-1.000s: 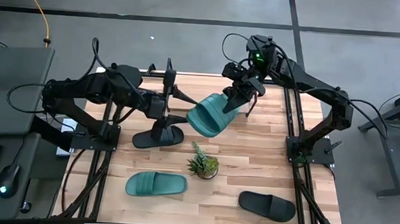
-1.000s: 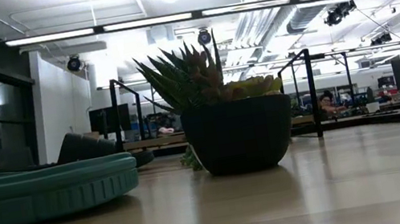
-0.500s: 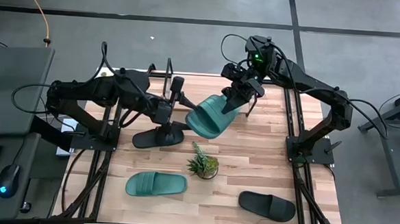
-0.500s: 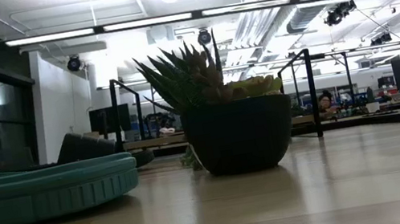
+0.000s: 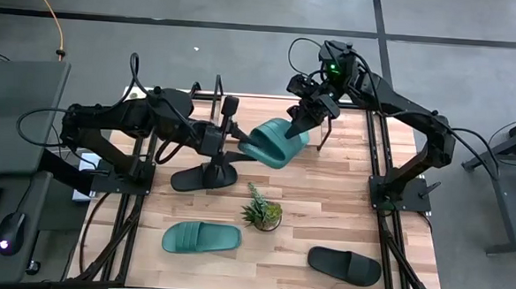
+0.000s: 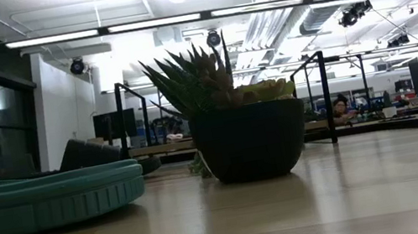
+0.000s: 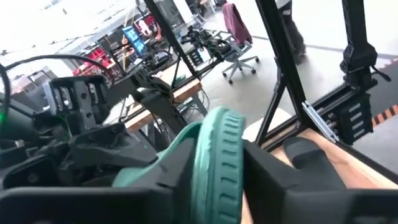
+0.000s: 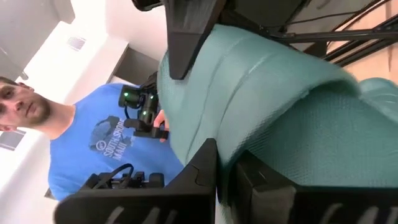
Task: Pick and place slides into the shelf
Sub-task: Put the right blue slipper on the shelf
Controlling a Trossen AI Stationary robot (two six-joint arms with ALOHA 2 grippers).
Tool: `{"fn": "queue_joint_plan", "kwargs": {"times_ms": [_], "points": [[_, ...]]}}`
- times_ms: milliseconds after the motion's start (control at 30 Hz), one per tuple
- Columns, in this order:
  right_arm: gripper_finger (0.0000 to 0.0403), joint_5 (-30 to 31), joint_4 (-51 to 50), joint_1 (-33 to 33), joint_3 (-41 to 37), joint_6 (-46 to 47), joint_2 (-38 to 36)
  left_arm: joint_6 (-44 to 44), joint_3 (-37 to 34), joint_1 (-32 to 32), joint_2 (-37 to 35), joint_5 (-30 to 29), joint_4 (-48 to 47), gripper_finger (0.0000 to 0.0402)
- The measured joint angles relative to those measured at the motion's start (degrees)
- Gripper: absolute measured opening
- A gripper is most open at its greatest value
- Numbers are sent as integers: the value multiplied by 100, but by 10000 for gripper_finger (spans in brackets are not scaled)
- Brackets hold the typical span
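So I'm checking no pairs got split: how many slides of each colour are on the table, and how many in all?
Teal slides: 2
Black slides: 2
Total: 4

We see a small spiky potted plant (image 5: 262, 213) standing upright near the middle of the wooden bench (image 5: 343, 202), in a dark round pot (image 6: 250, 141). Beyond the bench, a person in a blue printed shirt (image 8: 99, 140) stands holding a dark device, and an office chair (image 7: 239, 31) sits on the grey floor.
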Motion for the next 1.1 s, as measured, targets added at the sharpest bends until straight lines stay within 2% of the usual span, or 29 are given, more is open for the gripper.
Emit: {"fn": "queue_joint_plan", "kwargs": {"times_ms": [133,267,433,600,767,967,1100], "points": [[0,67,-1,-12,0,-50,0,-44,3,0,2,22,-38,28],[6,231,-7,-42,0,-170,0,-83,3,0,0,-76,-94,30],[29,343,-20,-92,0,-194,0,-91,3,0,-6,-221,-214,60],[66,566,-23,-163,0,-342,0,-92,3,-2,-9,-236,-232,31],[106,685,-25,-335,0,-459,0,-93,5,0,-11,-261,-232,29],[130,1163,-195,-855,0,-450,-4,-58,7,-7,-15,-344,-236,58],[131,1504,-342,-1340,0,-452,-4,-30,7,-7,-15,-369,-277,45]]}}
